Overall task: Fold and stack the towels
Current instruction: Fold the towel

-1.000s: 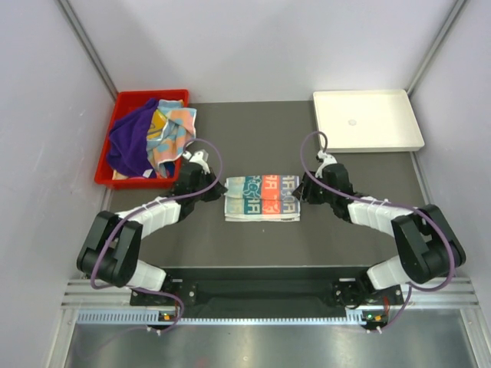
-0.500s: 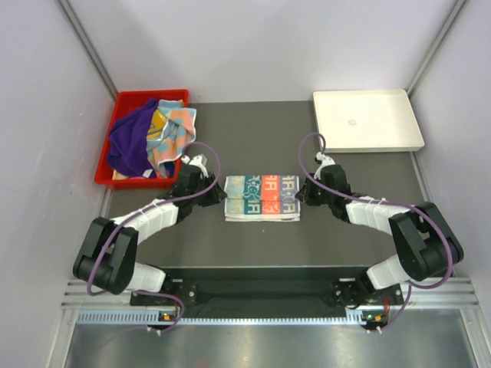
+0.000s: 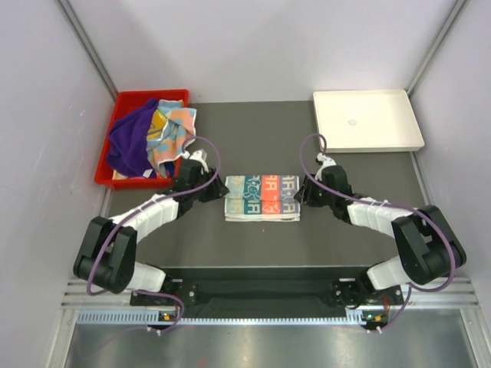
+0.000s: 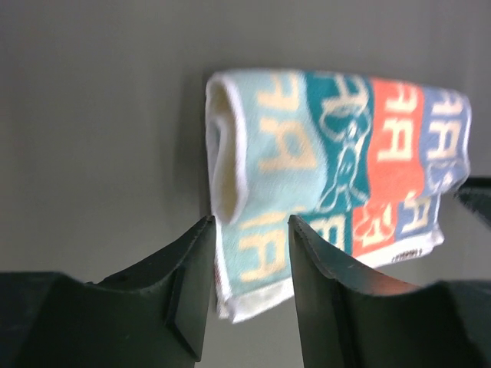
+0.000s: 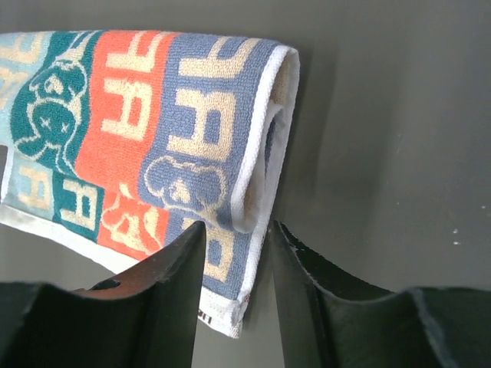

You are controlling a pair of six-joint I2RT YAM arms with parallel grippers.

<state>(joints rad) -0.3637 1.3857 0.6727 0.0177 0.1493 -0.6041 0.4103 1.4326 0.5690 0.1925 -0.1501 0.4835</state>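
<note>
towel folded, long axis left-right; left gripper parted wide, right gripper narrower, both empty.

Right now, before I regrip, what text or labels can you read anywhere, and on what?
"R" and "A": big cream letters repeated across the coloured panels of the folded towel; no whole word reads.
Small dark print on its hem: too small to read.
Bin and tray: no text visible.
</note>
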